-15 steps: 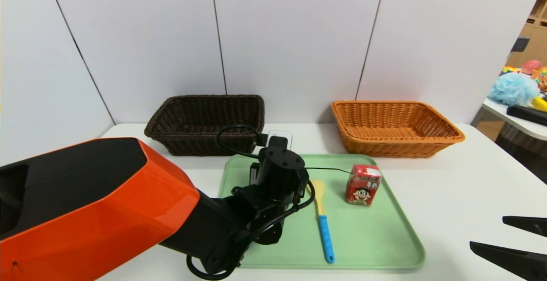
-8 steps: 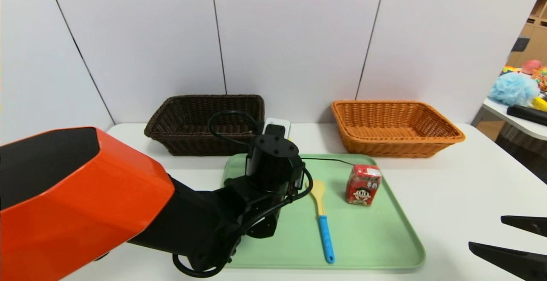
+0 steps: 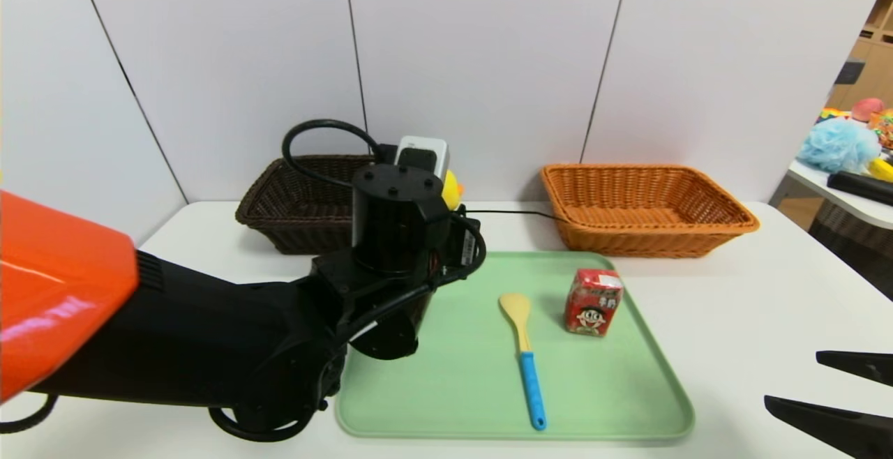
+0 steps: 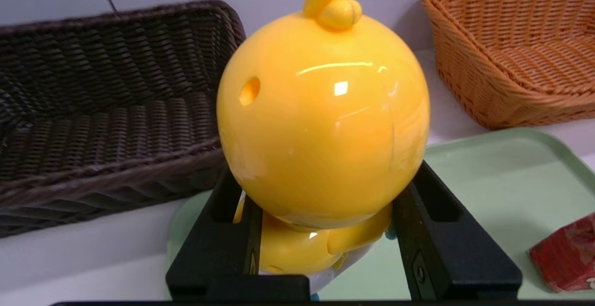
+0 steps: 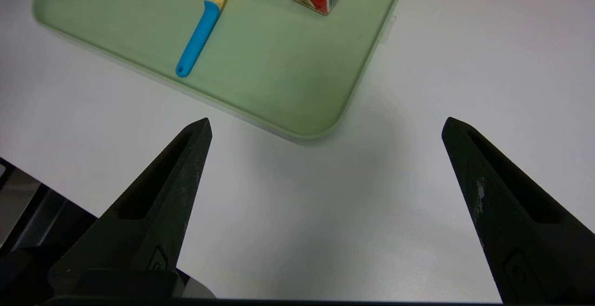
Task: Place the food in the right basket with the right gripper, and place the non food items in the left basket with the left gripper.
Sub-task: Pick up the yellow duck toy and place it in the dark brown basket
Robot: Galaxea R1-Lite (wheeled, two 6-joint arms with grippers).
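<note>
Risen since a second ago: left arm, up off the green tray point(image 3: 614, 403) and back toward the dark brown basket point(image 3: 307, 218), carrying a yellow chick toy point(image 4: 320, 120) along. Spoon and carton unmoved on the tray.

White table point(image 3: 767, 291), backed by a pale panelled wall. On it, at the rear left, the dark brown basket; at the rear right, well apart, the orange basket point(image 3: 649, 208). In front and between them, the green tray. Left gripper point(image 4: 320, 245) raised beside the brown basket's near right corner, pinching the yellow chick toy low on its body, one black finger on each side, round head above the fingers. Right gripper point(image 5: 325, 166) raised over the right near edge of the table, off the tray's near corner, fingers spread wide, nothing between them. On the tray, red drink carton point(image 3: 593, 302) upright toward the right rim; just left of it, apart, a spoon point(image 3: 524, 354) lying flat, yellow bowl away, blue handle nearer.
</note>
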